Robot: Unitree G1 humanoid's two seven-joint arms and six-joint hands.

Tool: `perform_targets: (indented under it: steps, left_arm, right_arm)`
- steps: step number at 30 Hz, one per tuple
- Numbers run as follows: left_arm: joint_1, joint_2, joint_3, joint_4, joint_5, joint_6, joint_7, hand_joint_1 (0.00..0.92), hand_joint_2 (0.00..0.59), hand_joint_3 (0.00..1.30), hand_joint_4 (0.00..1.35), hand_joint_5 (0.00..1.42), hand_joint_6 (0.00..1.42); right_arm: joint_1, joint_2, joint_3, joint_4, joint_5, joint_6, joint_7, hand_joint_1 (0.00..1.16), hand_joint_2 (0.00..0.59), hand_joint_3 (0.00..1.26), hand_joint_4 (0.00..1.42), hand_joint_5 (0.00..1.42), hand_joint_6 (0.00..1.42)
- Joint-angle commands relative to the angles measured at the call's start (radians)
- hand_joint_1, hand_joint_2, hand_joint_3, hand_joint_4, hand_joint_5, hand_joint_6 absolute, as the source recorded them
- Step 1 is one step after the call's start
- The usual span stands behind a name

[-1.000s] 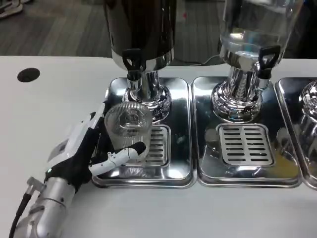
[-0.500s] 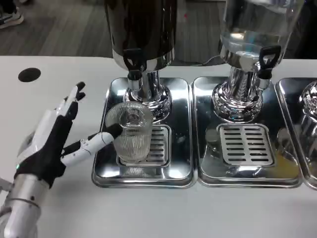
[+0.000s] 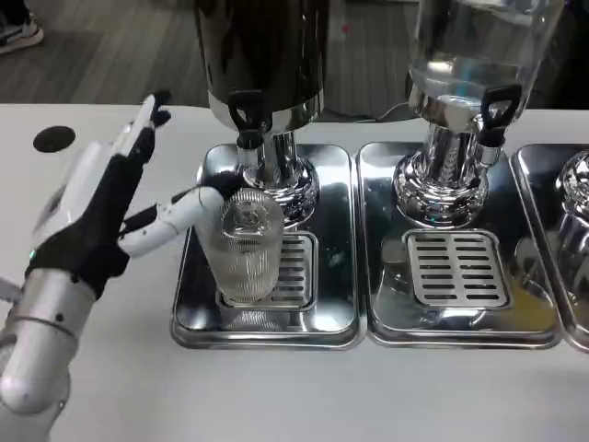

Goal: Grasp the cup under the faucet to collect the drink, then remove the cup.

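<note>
A clear ribbed cup stands upright on the slotted grate of the left steel drip tray. It sits just below the black faucet of the dark dispenser. My left hand is raised to the left of the cup with its fingers spread and pointing up and away. Its thumb reaches right, with the tip at the cup's upper left rim. The hand holds nothing. I cannot tell whether there is any drink in the cup.
A second dispenser with a clear tank stands on its own drip tray to the right. Part of a third one shows at the right edge. A black round hole marks the white table at far left.
My left hand has come away from around the cup, swung out to the left and risen. The cup has stayed on the grate.
</note>
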Motion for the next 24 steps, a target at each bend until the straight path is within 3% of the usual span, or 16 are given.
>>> perform_targets:
  steps: [1, 6, 14, 24]
  left_arm:
    - [-0.031, -0.001, -0.022, -0.100, 0.048, 0.067, -0.035, 0.125, 0.035, 0.00, 0.00, 0.00, 0.00]
    - [-0.039, -0.004, -0.050, -0.184, 0.098, 0.110, -0.060, 0.128, 0.036, 0.00, 0.00, 0.00, 0.00]
    - [-0.008, -0.014, -0.057, -0.195, 0.113, 0.098, -0.055, 0.134, 0.043, 0.08, 0.00, 0.00, 0.00]
    - [-0.013, -0.016, -0.070, -0.193, 0.119, 0.094, -0.057, 0.148, 0.049, 0.11, 0.12, 0.02, 0.00]
  right_arm:
    - [0.000, 0.007, 0.000, -0.018, 0.004, -0.002, 0.010, 0.65, 0.586, 0.46, 0.36, 0.30, 0.20]
    - [0.000, 0.012, -0.001, -0.029, 0.007, -0.002, 0.016, 0.65, 0.586, 0.46, 0.36, 0.30, 0.20]
    - [0.010, 0.017, -0.001, -0.030, 0.010, -0.012, 0.016, 0.65, 0.586, 0.46, 0.36, 0.31, 0.20]
    - [0.017, 0.018, -0.001, -0.030, 0.012, -0.019, 0.015, 0.65, 0.586, 0.46, 0.36, 0.31, 0.20]
